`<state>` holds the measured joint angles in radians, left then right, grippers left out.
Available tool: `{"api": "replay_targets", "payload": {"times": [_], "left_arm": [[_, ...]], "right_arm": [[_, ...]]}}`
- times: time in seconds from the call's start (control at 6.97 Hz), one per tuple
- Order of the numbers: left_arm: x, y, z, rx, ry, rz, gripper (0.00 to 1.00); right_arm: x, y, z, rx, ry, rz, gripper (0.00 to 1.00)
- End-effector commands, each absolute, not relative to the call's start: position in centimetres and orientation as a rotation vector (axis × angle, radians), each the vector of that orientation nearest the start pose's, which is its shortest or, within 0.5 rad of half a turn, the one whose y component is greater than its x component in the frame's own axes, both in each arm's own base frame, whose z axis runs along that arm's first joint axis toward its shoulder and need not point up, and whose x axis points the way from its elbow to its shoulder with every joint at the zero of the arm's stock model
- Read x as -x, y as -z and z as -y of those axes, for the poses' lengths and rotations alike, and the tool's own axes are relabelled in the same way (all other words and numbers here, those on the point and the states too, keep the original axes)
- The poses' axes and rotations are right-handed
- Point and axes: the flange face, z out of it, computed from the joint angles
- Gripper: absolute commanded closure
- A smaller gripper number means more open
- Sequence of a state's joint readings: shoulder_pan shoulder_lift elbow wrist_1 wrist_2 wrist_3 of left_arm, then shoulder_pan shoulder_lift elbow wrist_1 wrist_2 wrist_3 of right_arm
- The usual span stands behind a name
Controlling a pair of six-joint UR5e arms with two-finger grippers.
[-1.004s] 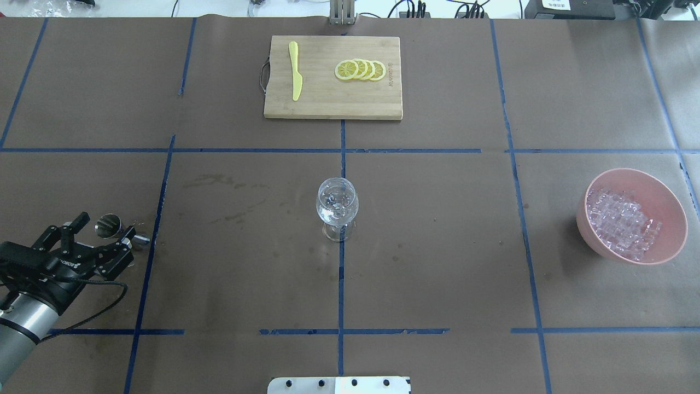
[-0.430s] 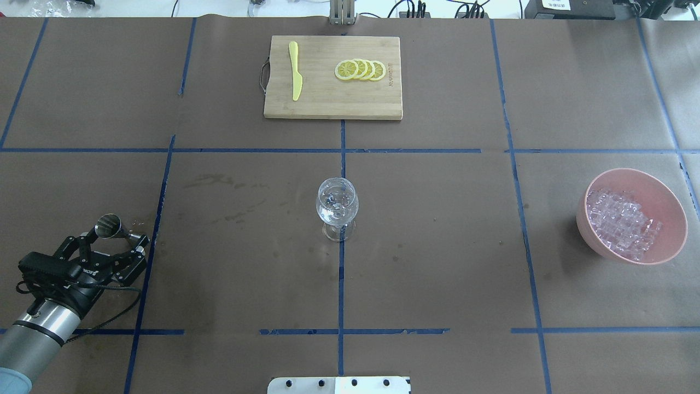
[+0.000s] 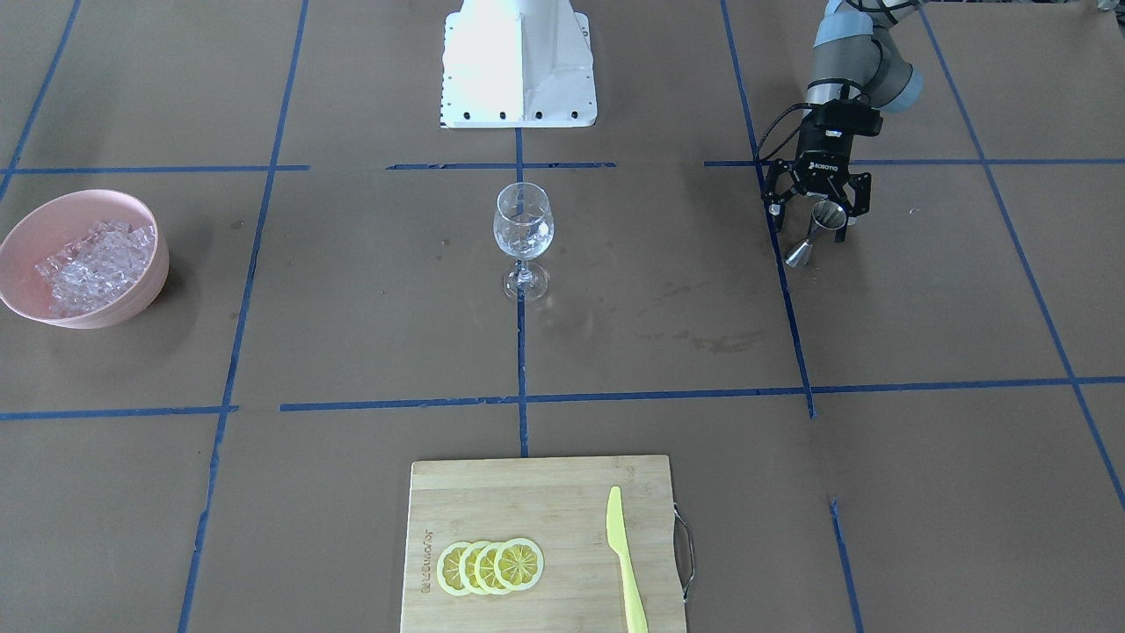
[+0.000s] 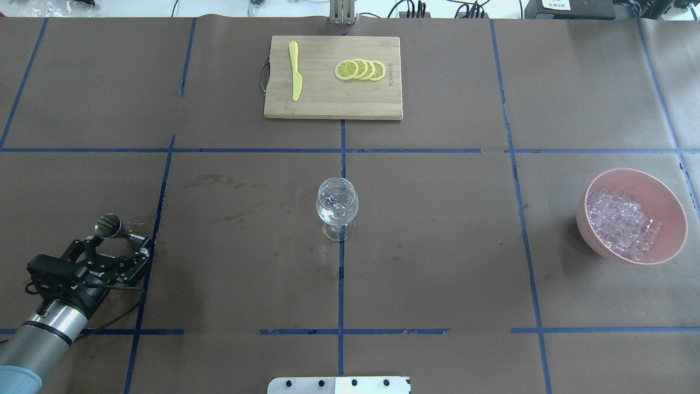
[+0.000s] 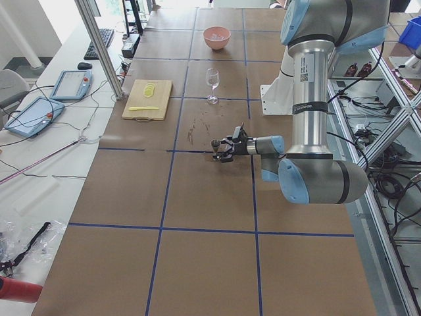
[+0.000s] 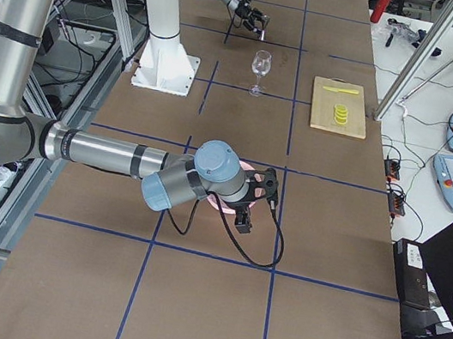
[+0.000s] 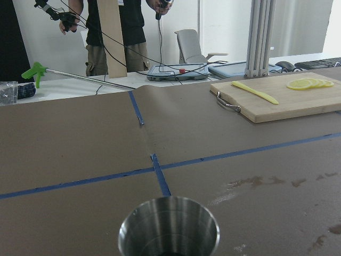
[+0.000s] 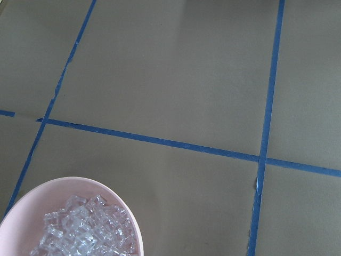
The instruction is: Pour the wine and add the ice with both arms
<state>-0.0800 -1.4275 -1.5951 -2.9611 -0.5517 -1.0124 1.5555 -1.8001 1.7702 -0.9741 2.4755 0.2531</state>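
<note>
A small steel jigger stands upright at the table's left, also in the front view and low in the left wrist view. My left gripper is open and level with it, a finger on either side, not touching. A clear wine glass stands at the centre. The ice is heaped in a pink bowl at the right and shows in the right wrist view. My right gripper hovers over the bowl, open.
A wooden cutting board lies at the far centre with lemon slices and a yellow knife. The white pedestal stands at the near edge. A person stands beyond the table's far side in the left wrist view.
My left gripper has moved down, so its fingers now straddle the jigger. The jigger, the glass and the bowl have not moved.
</note>
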Motion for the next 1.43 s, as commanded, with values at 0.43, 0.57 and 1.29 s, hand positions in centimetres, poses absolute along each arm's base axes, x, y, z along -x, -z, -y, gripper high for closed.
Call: {"api": "replay_targets", "payload": {"times": [0.43,0.57,1.29], "left_arm": [[-38.74,-55.6,25.04,-1.163,0.283,-0.841,0.48],[-38.69,-55.56,25.04,-1.162,0.289,-0.846,0.52],[-38.65,-55.54,25.05,-1.165,0.292,-0.846,0.56]], "right_arm": [[-4.88,-58.57,41.45,-0.406,0.04,0.937,0.0],[-4.88,-58.57,41.45,-0.406,0.038,0.937,0.0],[-4.88,-58.57,41.45,-0.406,0.038,0.937,0.0]]}}
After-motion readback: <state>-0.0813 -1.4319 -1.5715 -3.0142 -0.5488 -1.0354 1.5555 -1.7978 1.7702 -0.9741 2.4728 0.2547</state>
